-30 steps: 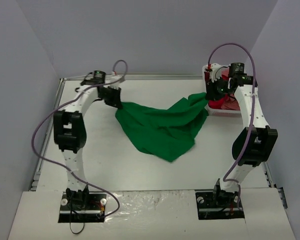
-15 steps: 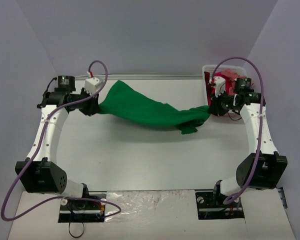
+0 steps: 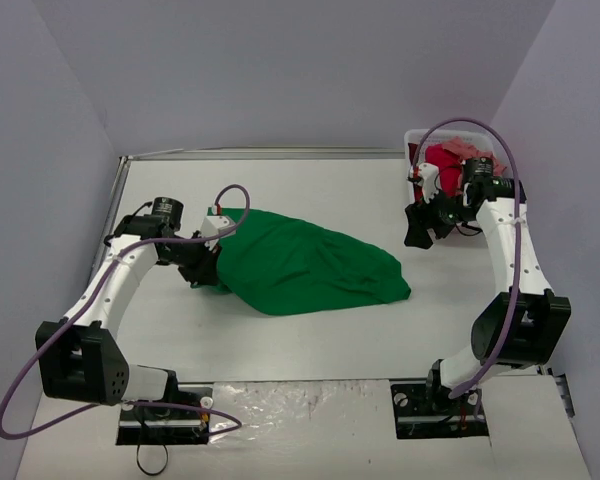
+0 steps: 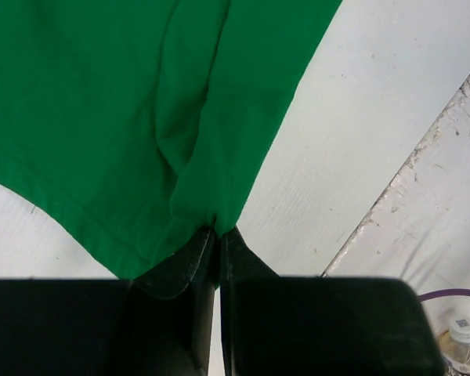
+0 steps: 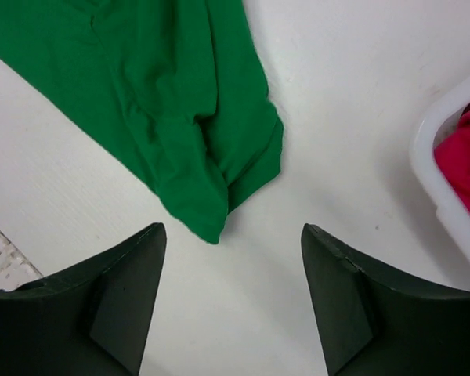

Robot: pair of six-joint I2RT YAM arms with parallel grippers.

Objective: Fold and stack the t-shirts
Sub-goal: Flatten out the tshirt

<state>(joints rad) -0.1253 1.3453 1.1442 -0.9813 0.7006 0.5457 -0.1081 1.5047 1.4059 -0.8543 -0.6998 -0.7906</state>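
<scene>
Table (image 3: 310,330) white, lilac walls (image 3: 280,70) on three sides | left gripper (image 4: 217,235) at 9 o'clock, pinched tight on green shirt (image 3: 310,265) hem | shirt lying rumpled mid-table | right gripper (image 5: 231,231) at 3 o'clock, spread wide, empty, near shirt's end | basket (image 3: 450,128) at 2 o'clock holds red shirt (image 3: 442,157), pink shirt (image 3: 477,150)

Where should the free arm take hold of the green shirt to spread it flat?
Probably the bunched tip of the green shirt, coming straight down from above. It lies just below the open right end effector, opposite the edge that the left end effector pinches.
</scene>
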